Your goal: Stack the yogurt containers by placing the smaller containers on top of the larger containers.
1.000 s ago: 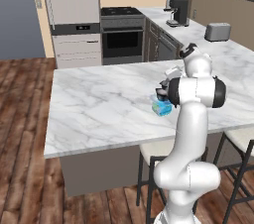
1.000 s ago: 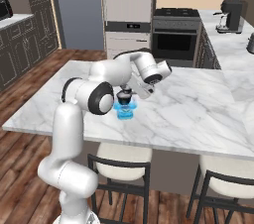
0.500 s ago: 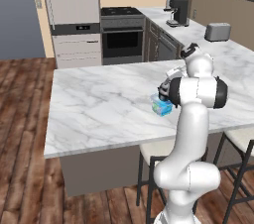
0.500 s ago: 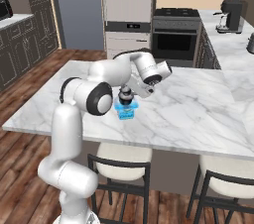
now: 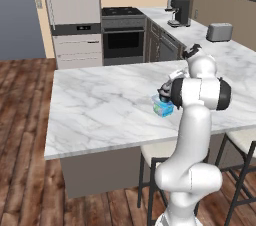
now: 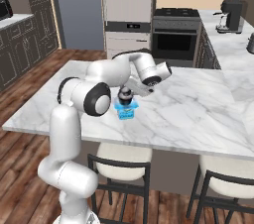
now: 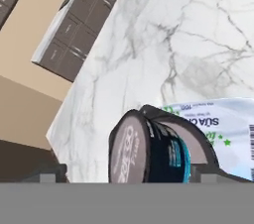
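While the gripper (image 6: 130, 90) stands spread, cups (image 7: 154, 146) sit between.

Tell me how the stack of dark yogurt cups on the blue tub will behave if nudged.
The dark cups sit high on the light-blue tub, so the stack looks top-heavy and apt to topple. Being round, a fallen cup would probably roll across the smooth marble counter. The tub's squarish base should slide rather than roll.

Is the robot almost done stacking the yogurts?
Nearly. Two dark cups sit stacked on the blue tub, so the piling looks done. The gripper stands open around the top cup. What's left, probably: lift the hand away without knocking them.
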### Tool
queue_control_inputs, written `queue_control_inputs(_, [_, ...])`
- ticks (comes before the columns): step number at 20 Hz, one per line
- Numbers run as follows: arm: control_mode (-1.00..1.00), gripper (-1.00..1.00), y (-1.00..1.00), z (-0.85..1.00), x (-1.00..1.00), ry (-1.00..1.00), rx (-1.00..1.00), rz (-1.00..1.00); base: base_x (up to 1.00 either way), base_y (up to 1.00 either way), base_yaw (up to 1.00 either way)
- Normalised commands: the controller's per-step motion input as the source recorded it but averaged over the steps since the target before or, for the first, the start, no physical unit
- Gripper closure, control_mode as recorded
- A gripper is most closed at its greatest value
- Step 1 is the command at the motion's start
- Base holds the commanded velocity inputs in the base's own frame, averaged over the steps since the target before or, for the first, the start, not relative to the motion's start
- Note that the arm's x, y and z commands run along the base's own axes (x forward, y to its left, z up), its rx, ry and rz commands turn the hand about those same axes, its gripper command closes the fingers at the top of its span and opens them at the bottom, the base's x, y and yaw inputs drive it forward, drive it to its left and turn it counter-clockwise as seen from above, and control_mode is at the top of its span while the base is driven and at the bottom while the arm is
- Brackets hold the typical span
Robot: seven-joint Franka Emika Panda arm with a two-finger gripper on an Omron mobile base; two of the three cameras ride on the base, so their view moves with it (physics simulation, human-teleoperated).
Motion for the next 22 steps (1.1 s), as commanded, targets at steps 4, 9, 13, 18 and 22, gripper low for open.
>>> queue_control_inputs(4, [-1.0, -1.0, 0.0, 0.0, 0.0, -0.1, 0.0, 0.04, 0.0, 0.0, 0.0])
queue_control_inputs(9, [-1.0, -1.0, 0.0, 0.0, 0.0, -0.08, 0.0, 0.03, 0.0, 0.0, 0.0])
queue_control_inputs(13, [-1.0, -1.0, 0.0, 0.0, 0.0, -0.05, 0.0, 0.01, 0.0, 0.0, 0.0])
queue_control_inputs(18, [-1.0, -1.0, 0.0, 0.0, 0.0, -0.06, 0.0, 0.0, 0.0, 0.0, 0.0])
queue_control_inputs(22, [-1.0, -1.0, 0.0, 0.0, 0.15, -0.19, 0.0, 0.0, 0.0, 0.0, 0.0])
